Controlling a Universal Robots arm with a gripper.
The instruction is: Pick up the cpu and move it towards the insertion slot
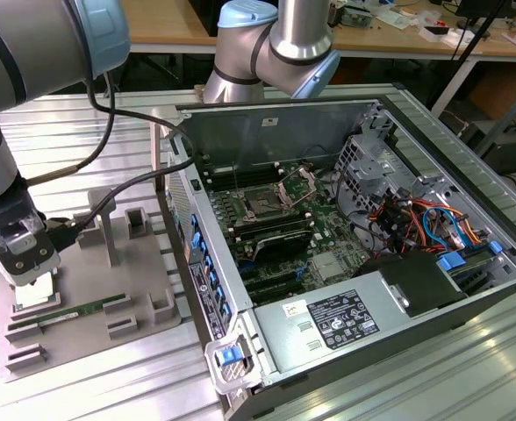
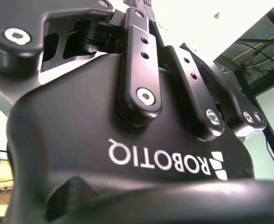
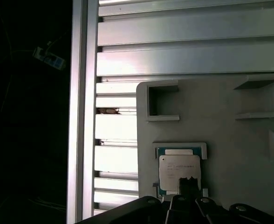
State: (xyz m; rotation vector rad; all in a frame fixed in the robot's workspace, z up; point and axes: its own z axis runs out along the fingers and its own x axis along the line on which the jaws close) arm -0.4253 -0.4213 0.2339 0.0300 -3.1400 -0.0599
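Observation:
The cpu [image 3: 179, 169], a flat square chip with a pale metal top, lies in a shallow recess of the grey fixture plate [image 3: 230, 154]. In the exterior view the cpu [image 1: 35, 295] shows as a pale square at that view's left. My gripper [image 1: 30, 279] hangs just above it, and in the first wrist view the gripper [image 3: 188, 187] reaches over the chip's near edge. The black gripper body [image 2: 127, 154] is close up in the second wrist view. The insertion slot [image 1: 263, 203], a dark socket with its silver frame [image 1: 298, 185] swung up, sits in the open computer case.
A long green memory stick [image 1: 69, 310] lies on the fixture plate beside the cpu. Grey posts [image 1: 107, 230] rise from the plate. Black cables [image 1: 126, 184] run from my wrist toward the case wall [image 1: 192, 246]. Drive cages and coloured wiring [image 1: 416, 215] crowd the case's right.

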